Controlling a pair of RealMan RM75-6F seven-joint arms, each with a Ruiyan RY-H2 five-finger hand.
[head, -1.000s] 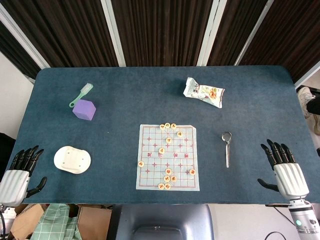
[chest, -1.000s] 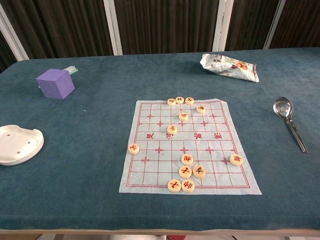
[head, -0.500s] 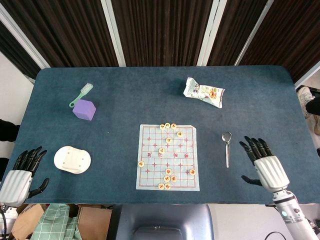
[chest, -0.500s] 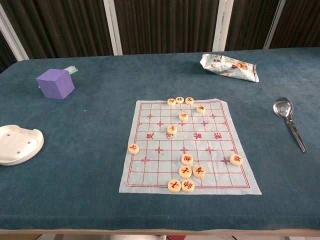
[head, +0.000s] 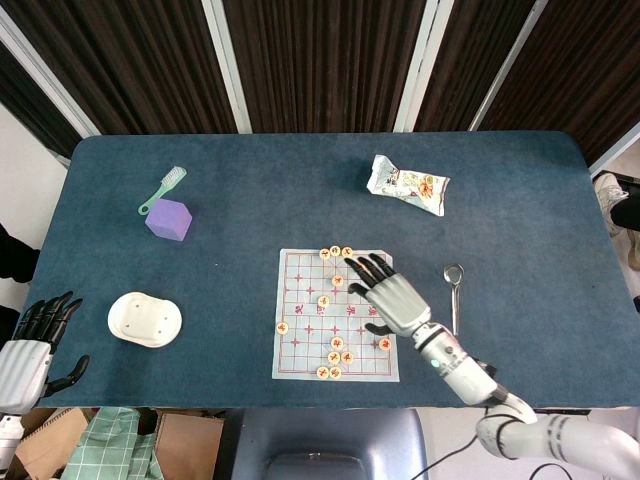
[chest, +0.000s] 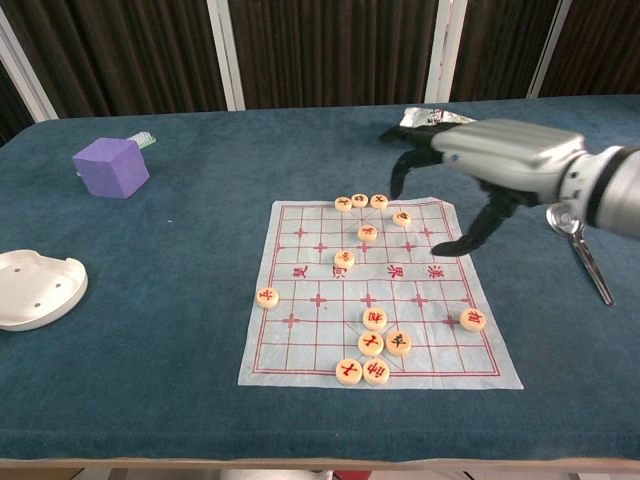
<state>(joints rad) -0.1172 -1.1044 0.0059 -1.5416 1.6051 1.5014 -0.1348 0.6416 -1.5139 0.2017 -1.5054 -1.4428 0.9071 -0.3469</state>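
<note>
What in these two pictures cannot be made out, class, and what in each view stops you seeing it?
- Marks on the game pieces: too small to read in the head view.
- Board squares under the right hand: hidden by the hand in the head view.
- Snack bag: mostly hidden behind that hand in the chest view.
- Left hand: cut off by the head view's edge, absent from the chest view.
- Brush: mostly hidden behind the purple block in the chest view.

table (head: 250, 210) (blue cloth) | board (head: 300, 340) | spoon (head: 454, 296) | cube (head: 168, 219) | brush (head: 163, 190) | dish (head: 144, 319) | packet (head: 406, 185)
</note>
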